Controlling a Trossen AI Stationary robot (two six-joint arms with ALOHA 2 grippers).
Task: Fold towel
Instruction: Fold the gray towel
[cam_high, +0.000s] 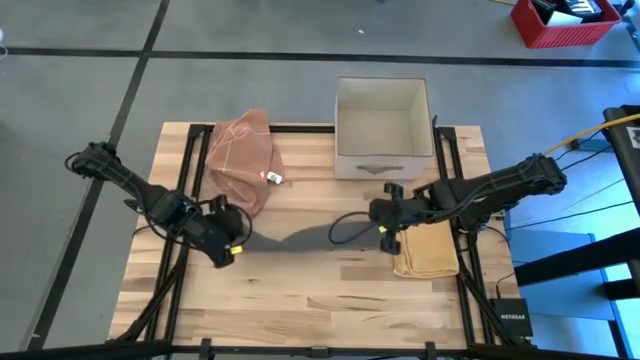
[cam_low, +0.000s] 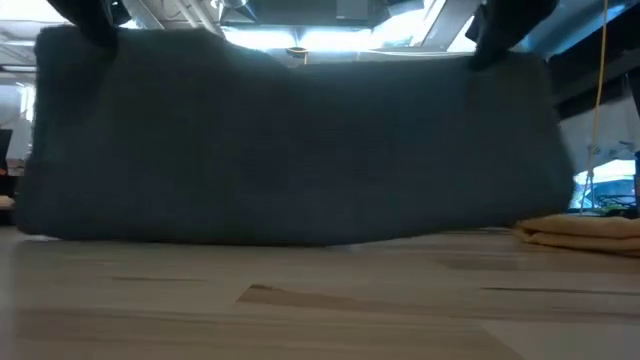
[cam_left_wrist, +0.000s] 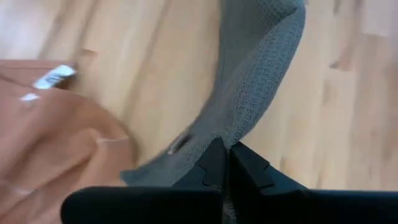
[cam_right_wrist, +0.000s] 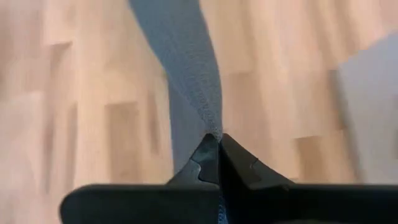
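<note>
A dark grey towel (cam_high: 300, 240) hangs spread between my two grippers over the middle of the table. In the low view the towel (cam_low: 300, 140) is a wide sheet hanging from its two upper corners. Whether its lower edge (cam_low: 300, 240) touches the wood or hangs just above it, I cannot tell. My left gripper (cam_high: 232, 250) is shut on the towel's left end and my right gripper (cam_high: 383, 228) on its right end. Both point slanting down. My left gripper (cam_left_wrist: 227, 149) pinches the towel's upper left corner (cam_left_wrist: 239, 134) between its two shut fingers, coming slanting down from the table's left. The cloth runs away from the fingertips toward the other arm, drawn fairly straight. My right gripper (cam_right_wrist: 217, 140) pinches the upper right corner (cam_right_wrist: 208, 121) between its two shut fingers, slanting down from the table's right. The towel leaves the fingertips as a narrow gathered band, and its top edge runs nearly level between the two holds.
A crumpled pinkish-brown towel (cam_high: 245, 160) with a white tag lies at the far left. An open white box (cam_high: 383, 130) stands at the far edge. A folded yellow towel (cam_high: 428, 250) lies on the right, close under my right arm. Bare wood shows along the near edge.
</note>
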